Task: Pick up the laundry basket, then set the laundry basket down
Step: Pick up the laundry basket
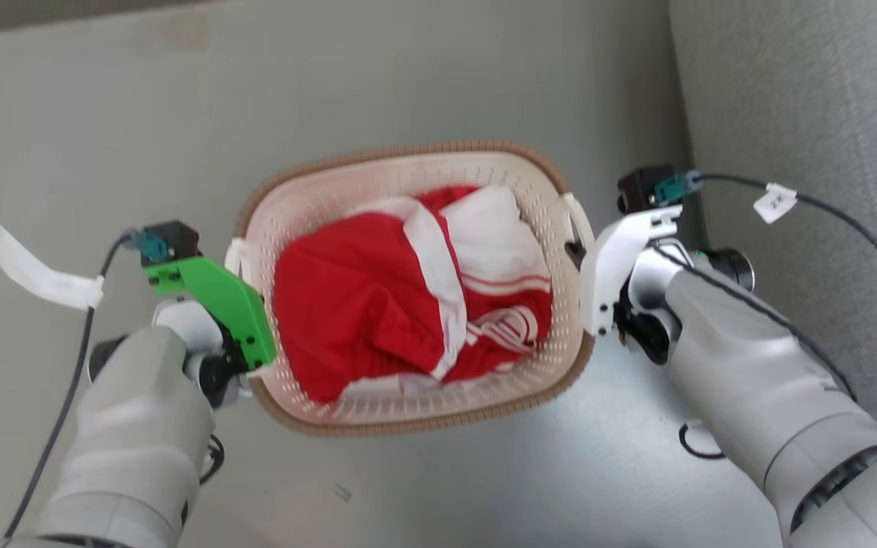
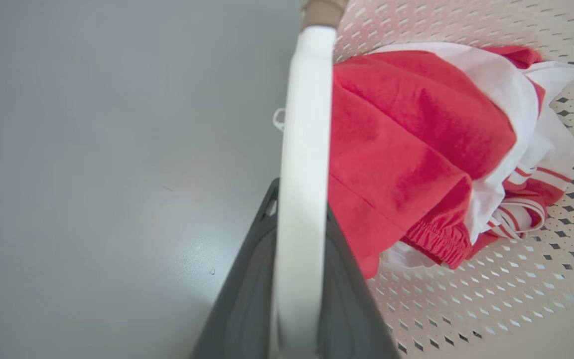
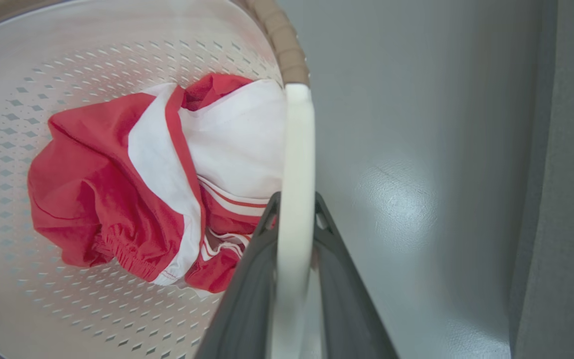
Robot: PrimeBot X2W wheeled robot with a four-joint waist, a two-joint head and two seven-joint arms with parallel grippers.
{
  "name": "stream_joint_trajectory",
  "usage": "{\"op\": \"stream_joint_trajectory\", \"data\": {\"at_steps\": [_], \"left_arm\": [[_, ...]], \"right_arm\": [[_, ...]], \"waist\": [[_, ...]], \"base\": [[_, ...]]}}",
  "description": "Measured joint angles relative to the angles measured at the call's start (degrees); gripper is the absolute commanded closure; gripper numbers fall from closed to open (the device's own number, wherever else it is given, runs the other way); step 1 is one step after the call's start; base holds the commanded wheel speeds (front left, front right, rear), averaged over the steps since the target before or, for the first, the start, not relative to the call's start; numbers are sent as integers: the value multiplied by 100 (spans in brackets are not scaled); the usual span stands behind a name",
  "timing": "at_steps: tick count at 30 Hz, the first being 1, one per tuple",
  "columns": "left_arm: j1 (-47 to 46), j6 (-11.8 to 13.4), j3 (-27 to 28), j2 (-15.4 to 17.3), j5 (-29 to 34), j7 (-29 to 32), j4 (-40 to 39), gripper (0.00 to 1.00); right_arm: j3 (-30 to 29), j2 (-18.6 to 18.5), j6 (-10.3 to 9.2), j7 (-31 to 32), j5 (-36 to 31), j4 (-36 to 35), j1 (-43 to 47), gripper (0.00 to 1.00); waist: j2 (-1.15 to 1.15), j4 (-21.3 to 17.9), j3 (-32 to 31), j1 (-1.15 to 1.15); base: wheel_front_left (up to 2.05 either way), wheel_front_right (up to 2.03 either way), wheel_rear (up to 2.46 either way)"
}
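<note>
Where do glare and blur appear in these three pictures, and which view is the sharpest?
Left wrist view: a pale glare patch on the floor, and the near white handle and dark fingers are out of focus. Right wrist view: the same kind of glare and soft handle. Head view: sharpest; the laundry basket and its clothes are crisp.

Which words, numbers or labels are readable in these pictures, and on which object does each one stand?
"2X", tilted, second character uncertain: small white tag on the right arm's cable.
Long white tag on the left arm's cable: nothing readable.
White print on the red clothes in the laundry basket: unreadable.
</note>
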Motion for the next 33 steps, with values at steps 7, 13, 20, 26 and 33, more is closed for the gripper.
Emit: {"op": "stream_joint_trajectory", "data": {"at_steps": [7, 13, 20, 26, 33], "left_arm": [[344, -1, 1, -37, -91, 142, 45, 100], [603, -1, 2, -54, -138, 243, 67, 100], [844, -2, 2, -66, -177, 337, 77, 100], [1059, -2, 0, -87, -190, 397, 86, 100], [1317, -19, -29, -94, -191, 492, 96, 100]], "right_arm": [[62, 21, 51, 125, 102, 69, 296, 100], [123, 35, 59, 243, 162, 86, 536, 100], [191, 46, 96, 302, 301, 122, 751, 100], [232, 58, 100, 397, 353, 155, 959, 100], [266, 78, 101, 450, 459, 189, 1259, 100]], "waist": [[0, -1, -437, 0], [0, 0, -800, 0], [0, -10, -1181, 0], [0, -25, -1485, 0], [0, -47, -1851, 0]], "base": [[0, 0, 0], [0, 0, 0], [0, 0, 0], [0, 0, 0], [0, 0, 0]]}}
